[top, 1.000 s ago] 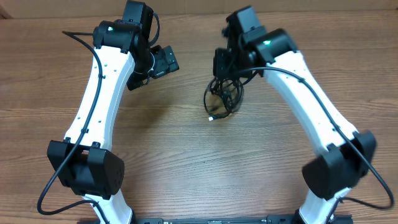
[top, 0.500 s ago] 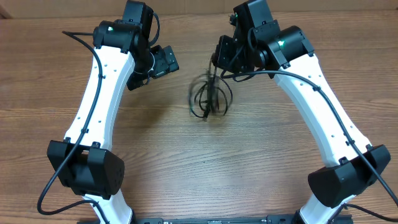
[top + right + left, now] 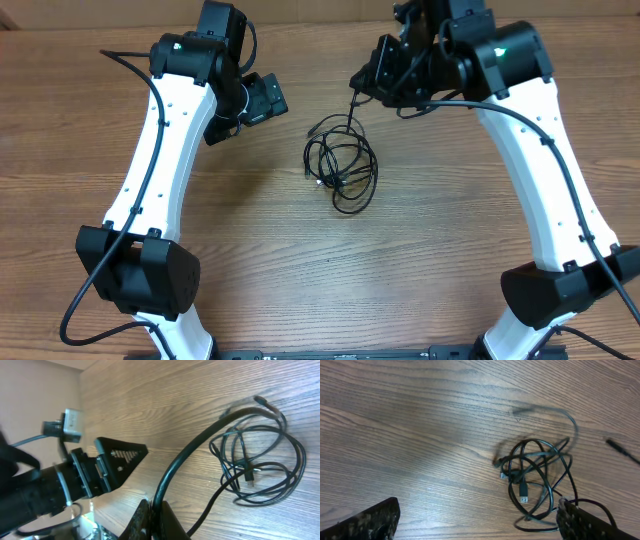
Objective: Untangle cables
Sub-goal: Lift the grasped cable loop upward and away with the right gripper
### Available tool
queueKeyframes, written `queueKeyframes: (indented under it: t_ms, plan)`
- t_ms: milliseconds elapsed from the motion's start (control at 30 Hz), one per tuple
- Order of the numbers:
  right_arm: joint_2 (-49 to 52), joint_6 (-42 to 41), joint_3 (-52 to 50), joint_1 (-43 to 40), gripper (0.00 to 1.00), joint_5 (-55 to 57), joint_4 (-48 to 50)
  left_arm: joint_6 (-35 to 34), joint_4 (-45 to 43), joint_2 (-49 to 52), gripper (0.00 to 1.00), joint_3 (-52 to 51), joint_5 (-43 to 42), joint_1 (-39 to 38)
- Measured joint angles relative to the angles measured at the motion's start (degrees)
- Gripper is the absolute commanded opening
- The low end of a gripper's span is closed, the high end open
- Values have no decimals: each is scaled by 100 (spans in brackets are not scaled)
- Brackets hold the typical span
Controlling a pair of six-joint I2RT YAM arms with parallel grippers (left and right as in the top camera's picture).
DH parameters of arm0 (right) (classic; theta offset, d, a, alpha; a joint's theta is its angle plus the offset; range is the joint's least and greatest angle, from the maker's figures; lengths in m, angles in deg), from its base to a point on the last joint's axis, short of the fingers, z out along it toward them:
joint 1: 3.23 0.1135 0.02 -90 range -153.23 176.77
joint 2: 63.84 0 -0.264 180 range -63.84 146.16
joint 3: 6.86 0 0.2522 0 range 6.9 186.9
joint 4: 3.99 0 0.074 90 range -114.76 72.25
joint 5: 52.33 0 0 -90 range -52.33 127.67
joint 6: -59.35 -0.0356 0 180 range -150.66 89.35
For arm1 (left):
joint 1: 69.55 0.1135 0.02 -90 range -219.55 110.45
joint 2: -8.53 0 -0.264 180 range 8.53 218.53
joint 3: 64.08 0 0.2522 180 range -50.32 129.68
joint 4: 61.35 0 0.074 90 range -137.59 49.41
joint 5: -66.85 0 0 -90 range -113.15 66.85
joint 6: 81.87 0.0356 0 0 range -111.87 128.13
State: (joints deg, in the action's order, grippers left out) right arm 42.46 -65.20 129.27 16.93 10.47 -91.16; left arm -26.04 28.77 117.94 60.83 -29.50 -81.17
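the wooden table bears the cables as one loose coil at its middle. the left gripper hangs wide open and empty beside it; the right gripper is clamped on one strand. best draw that strand away slowly, the left pinning the coil, lest loops tighten.

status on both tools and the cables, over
Left tool open, off the cables. Right tool shut on one strand. Rest tangled on table. Nothing blocking.
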Motion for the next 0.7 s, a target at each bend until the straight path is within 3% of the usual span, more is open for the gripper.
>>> queueKeyframes:
  t_ms: [200,367,433,567,700]
  plan:
    - [22,-66,184,-136,4,-1637,1115,0,0,2,100,0,0,-2]
    - [26,-1029,911,-741,4,-3405,2597,0,-2,2,99,0,0,0]
    - [13,-1294,1132,-933,4,-3672,2756,-2,0,2,100,0,0,-2]
    - [-48,-1473,1248,-1064,4,-3836,2367,0,-2,2,100,0,0,-2]
    - [-42,-1215,1252,-1056,4,-3272,1130,-2,4,2,100,0,-2,-2]
